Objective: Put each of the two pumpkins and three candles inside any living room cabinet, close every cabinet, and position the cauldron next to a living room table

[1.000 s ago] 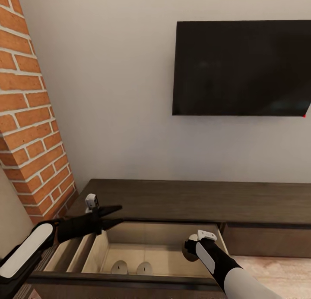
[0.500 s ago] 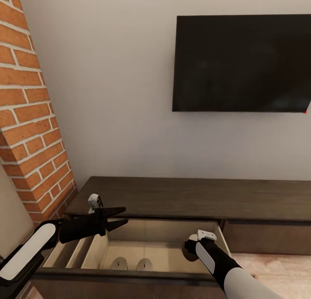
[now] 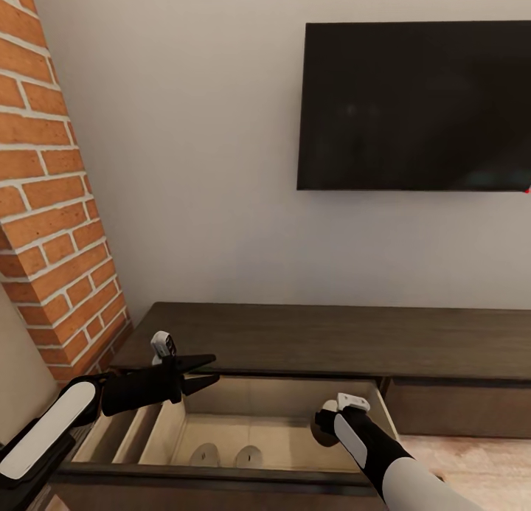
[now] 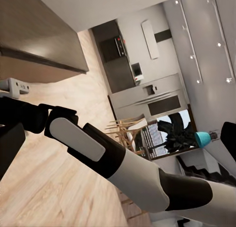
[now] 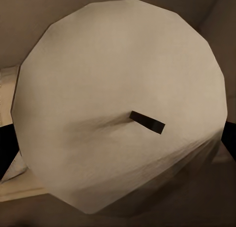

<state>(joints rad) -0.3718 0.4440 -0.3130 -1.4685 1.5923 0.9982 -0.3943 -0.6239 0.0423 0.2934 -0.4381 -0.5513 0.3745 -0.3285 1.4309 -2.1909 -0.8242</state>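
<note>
Right wrist view: candle (image 5: 120, 114) close up, held in right gripper (image 3: 326, 422). Head view: left gripper (image 3: 203, 372) open over cabinet (image 3: 295, 341) drawer; TV (image 3: 413, 105) at 1 o'clock.

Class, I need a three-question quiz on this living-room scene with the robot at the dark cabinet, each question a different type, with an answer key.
1. True or false: the cabinet has its left drawer pulled open.
2. How many candles already lie in that drawer?
A. none
B. two
C. four
3. Fill in: the right hand holds a pale ____ with a dark wick over the drawer.

Key
1. True.
2. B: two pale candles lie near the drawer's front.
3. Candle. It sits close before the right wrist camera. The left hand is open and empty.
</note>
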